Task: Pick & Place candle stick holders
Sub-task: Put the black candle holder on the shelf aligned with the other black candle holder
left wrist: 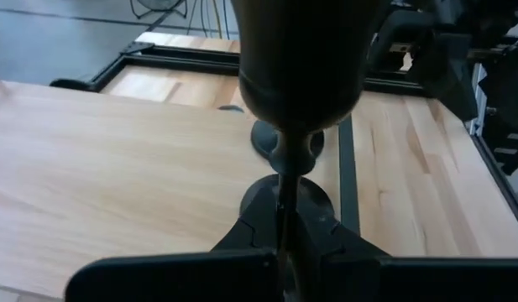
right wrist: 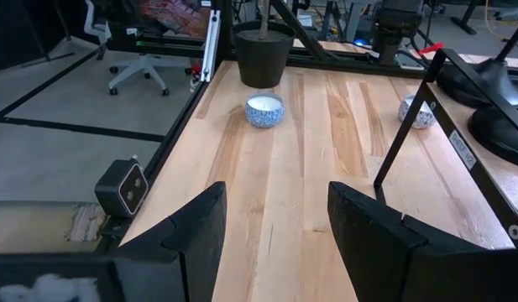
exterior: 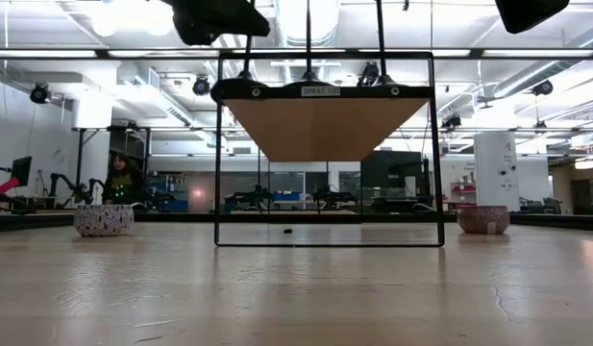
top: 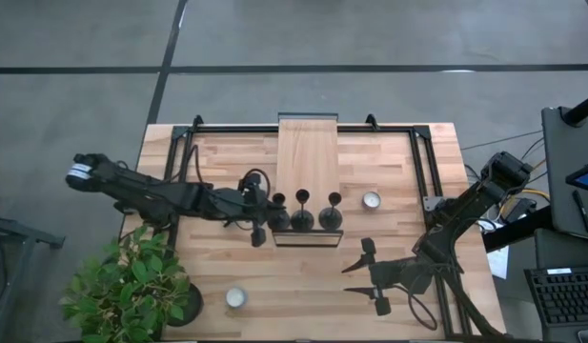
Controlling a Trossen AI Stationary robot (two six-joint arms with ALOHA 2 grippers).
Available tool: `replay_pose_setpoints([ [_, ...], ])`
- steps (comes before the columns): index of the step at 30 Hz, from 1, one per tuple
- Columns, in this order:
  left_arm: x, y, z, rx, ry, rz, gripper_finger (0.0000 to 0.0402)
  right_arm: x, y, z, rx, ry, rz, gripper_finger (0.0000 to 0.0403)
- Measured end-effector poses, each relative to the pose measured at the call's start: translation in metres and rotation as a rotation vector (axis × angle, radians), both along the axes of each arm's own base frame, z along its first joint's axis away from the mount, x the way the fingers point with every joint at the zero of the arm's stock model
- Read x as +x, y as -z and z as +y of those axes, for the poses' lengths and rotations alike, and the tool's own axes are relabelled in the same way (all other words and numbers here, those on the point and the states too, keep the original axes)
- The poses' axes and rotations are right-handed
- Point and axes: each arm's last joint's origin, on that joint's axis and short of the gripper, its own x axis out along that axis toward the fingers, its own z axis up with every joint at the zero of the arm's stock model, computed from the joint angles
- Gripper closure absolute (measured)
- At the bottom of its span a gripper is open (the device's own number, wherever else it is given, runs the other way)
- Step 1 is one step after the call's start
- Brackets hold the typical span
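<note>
While my left tool (top: pixel 259 211) sits at the left end of the raised wooden shelf (top: pixel 308 152), it is pinching the thin stem of the first small black candle stick holder (top: pixel 278 217). In the left wrist view the two dark fingers (left wrist: pixel 259 233) are pressed tight on that stem, with the cup top (left wrist: pixel 296 63) very close to the camera.

The three black holders stand in a row on the shelf's near edge. The middle holder (top: pixel 302 215) is just beside the one I hold, and the third holder (top: pixel 334 213) is to its right.

My right tool (top: pixel 372 270) waits over the near right part of the wooden table (top: pixel 217 162), with its fingers (right wrist: pixel 196 226) about half open and nothing between them.

I think the step now is releasing the first holder on the shelf. The stem is thin, so it could slip or tip in my grip. If I swing right, it could knock the middle holder over. Two small white bowl candles (top: pixel 235 297) (top: pixel 371 200) also sit on the table, so I must stay away from them.
</note>
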Motion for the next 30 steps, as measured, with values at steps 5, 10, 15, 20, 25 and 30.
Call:
replay_pose_setpoints([
  [5,0.006,0.002,-0.001,-0.002,0.001,-0.01,0.0397,0.0,0.0,0.0,0.001,0.0,-0.001,0.02],
  [10,0.007,0.001,-0.002,-0.003,0.014,-0.026,0.0398,0.0,0.0,0.0,0.001,0.0,-0.001,0.02],
  [15,0.009,0.003,-0.002,-0.003,0.011,-0.029,0.0395,0.0,0.0,0.0,0.001,0.0,-0.001,0.02],
  [20,0.013,0.005,-0.002,0.004,0.008,-0.035,0.0396,0.0,0.0,0.0,0.001,0.0,-0.001,0.02],
  [25,0.016,0.007,-0.003,0.006,0.005,-0.037,0.0391,0.0,0.0,0.0,0.001,0.0,-0.001,0.02],
  [30,0.017,0.006,-0.003,0.017,0.011,-0.057,0.0392,0.0,0.0,0.0,0.001,0.0,-0.001,0.02],
])
